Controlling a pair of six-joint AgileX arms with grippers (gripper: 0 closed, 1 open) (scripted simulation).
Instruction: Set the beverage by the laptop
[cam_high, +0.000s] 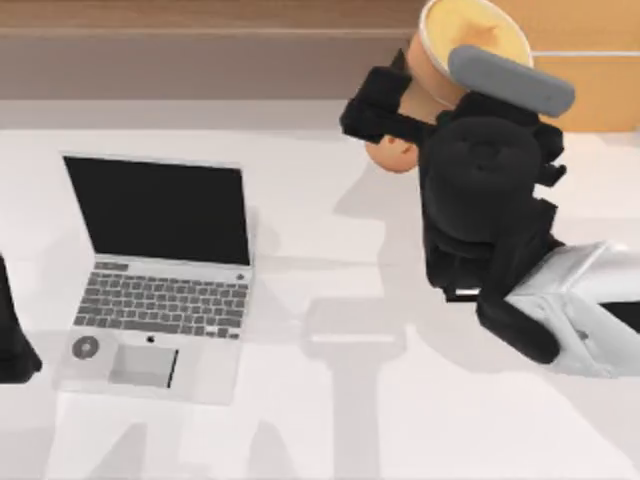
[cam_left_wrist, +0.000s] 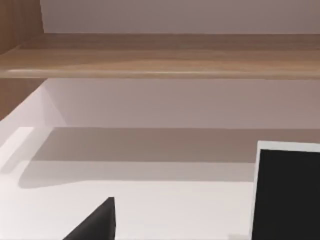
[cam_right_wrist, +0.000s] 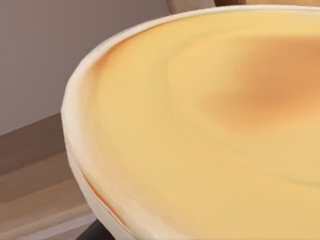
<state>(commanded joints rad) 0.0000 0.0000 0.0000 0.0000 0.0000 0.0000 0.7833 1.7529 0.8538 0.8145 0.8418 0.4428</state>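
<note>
A rendered office-like desk setup: a plain white table (cam_high: 330, 420) carries an open silver laptop (cam_high: 160, 270) with a black screen, and a wood-grain ledge (cam_left_wrist: 160, 55) runs along the back against a pale wall (cam_left_wrist: 175, 15). Surfaces look smooth and computer-generated, like a simulation.

The laptop (cam_high: 160, 275) sat open on the counter's (cam_high: 330, 420) left half. Well off to its right, toward the back edge, the beverage (cam_high: 440, 60) hung lifted in the right pincer (cam_high: 400, 125). The left pincer (cam_high: 15, 340) was parked at the counter's left edge, beside the laptop.
</note>
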